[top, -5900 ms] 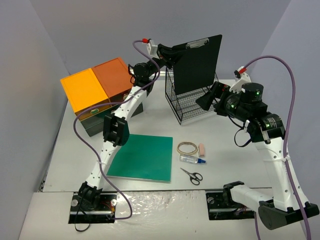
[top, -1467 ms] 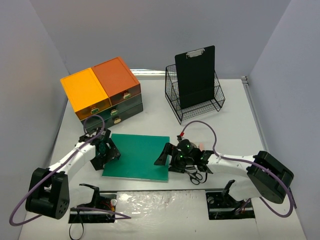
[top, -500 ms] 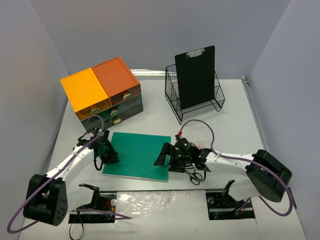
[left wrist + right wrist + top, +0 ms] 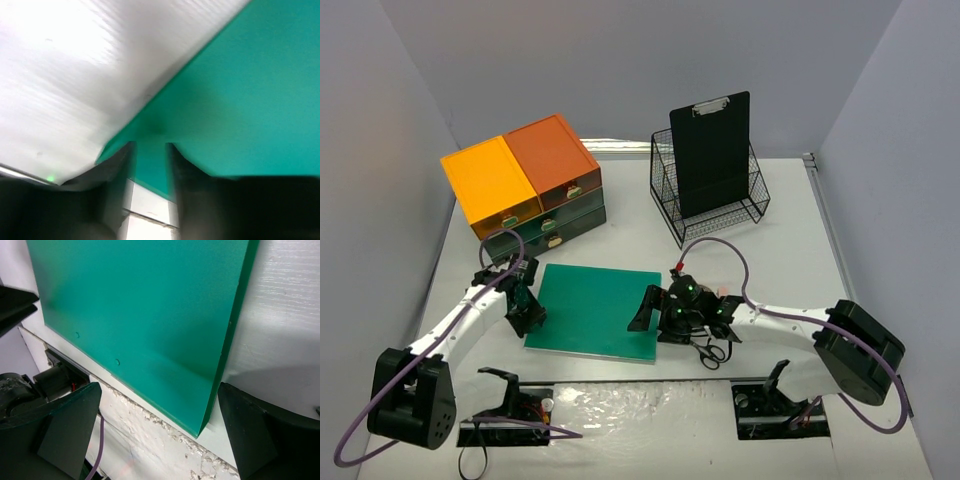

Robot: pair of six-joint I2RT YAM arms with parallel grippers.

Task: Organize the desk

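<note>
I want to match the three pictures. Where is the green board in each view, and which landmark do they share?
Top external: the green board lies flat at the front centre of the white desk.
Left wrist: the green board fills the right side.
Right wrist: the green board fills the upper left and middle.
Shared landmark: the board's edge against the white desk.

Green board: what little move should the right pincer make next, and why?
Probably close the right pincer gently on the green board's right edge. Its jaws stand wide open with that edge between them, the board lies flat on the desk, and the left pincer sits at the opposite edge.
</note>
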